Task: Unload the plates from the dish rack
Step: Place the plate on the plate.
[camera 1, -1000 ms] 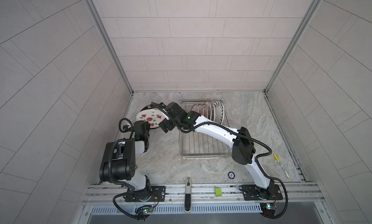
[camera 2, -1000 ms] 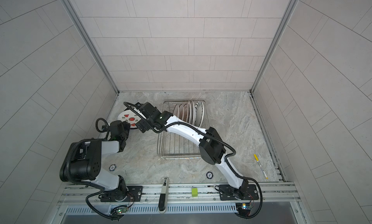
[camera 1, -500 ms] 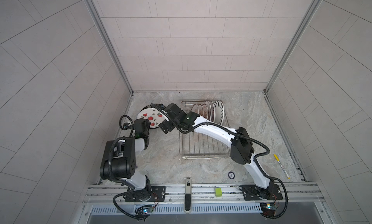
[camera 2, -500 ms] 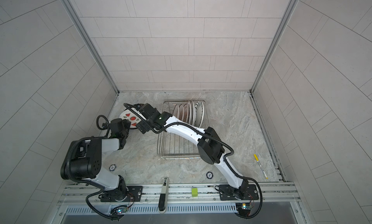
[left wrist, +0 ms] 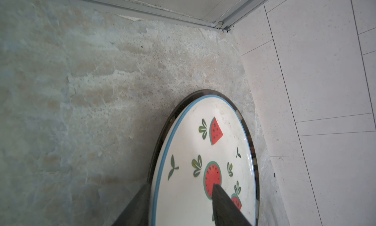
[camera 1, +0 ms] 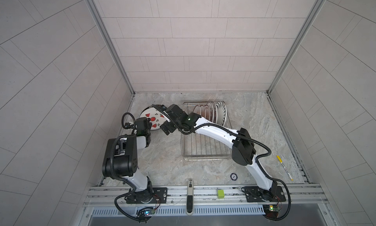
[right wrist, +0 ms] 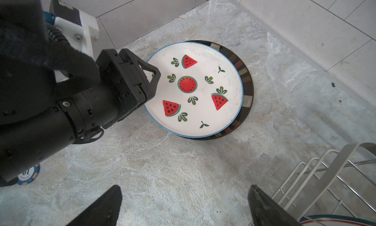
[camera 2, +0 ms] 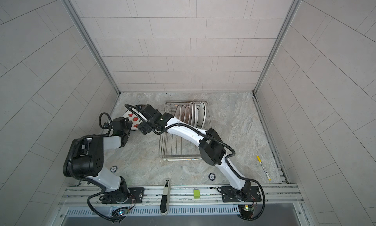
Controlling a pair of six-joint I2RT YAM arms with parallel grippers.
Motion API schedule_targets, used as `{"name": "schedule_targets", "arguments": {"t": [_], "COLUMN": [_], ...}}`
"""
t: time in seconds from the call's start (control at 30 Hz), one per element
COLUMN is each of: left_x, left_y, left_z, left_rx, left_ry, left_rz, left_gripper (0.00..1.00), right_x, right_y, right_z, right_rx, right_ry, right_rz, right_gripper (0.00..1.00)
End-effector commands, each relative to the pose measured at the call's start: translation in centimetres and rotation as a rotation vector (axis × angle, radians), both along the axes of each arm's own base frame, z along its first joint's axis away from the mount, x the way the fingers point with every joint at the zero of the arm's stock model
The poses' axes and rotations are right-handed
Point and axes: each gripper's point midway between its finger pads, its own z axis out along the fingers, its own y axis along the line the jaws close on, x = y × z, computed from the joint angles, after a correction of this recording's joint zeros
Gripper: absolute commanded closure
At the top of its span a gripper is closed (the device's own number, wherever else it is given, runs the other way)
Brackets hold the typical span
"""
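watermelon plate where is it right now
In a top view the watermelon plate lies on a dark plate, left of the dish rack near the far left corner, the left gripper at its edge.

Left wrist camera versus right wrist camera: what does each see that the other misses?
Only the left wrist view looks along the left gripper, its fingers straddling the watermelon plate at the rim. Only the right wrist view shows the dish rack, a poker chip, the open, empty right gripper and the left gripper's body from outside. Both show the watermelon plate lying on a dark-rimmed plate on the marble table.
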Motion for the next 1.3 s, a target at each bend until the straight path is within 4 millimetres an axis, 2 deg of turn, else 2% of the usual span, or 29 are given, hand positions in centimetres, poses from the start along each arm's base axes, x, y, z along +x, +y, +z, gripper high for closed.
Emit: {"name": "schedule_targets", "arguments": {"t": [0.0,0.4,0.53,0.8,0.9,1.07,1.17,1.27], "left_x": [1.1,1.6,1.2,-0.4,-1.1,-2.6,-3.3,-3.7], "left_y": [0.7,0.7,1.0,1.1,0.8,-0.1,-1.3,-4.0], "left_z": [0.9,0.7,0.8,3.5,4.7,7.2,8.8,10.4], "left_rx": [0.027,0.034,0.046,0.069,0.073,0.078,0.09,0.088], "left_ry": [-0.023,0.024,0.025,-0.03,-0.061,-0.127,-0.154,-0.193], "left_rz": [0.013,0.009,0.025,0.042,0.031,0.006,-0.034,-0.13], "left_gripper": [0.45,0.44,0.39,0.29,0.16,0.0,0.0,0.0], "right_x": [0.1,0.1,0.2,-1.0,-1.8,-3.4,-4.4,-5.2], "right_y": [0.2,-0.1,-0.1,-0.8,-1.3,-3.2,-5.2,-7.9], "right_z": [0.1,0.0,0.6,4.2,5.6,8.0,9.5,10.6], "right_rx": [0.004,-0.005,0.0,0.018,0.023,0.028,0.068,0.1], "right_ry": [0.007,0.008,-0.004,-0.056,-0.087,-0.146,-0.17,-0.186], "right_rz": [0.002,-0.005,-0.007,0.001,0.001,-0.035,-0.071,-0.136], "right_gripper": [0.01,0.02,0.02,0.03,0.03,0.02,0.0,0.0]}}
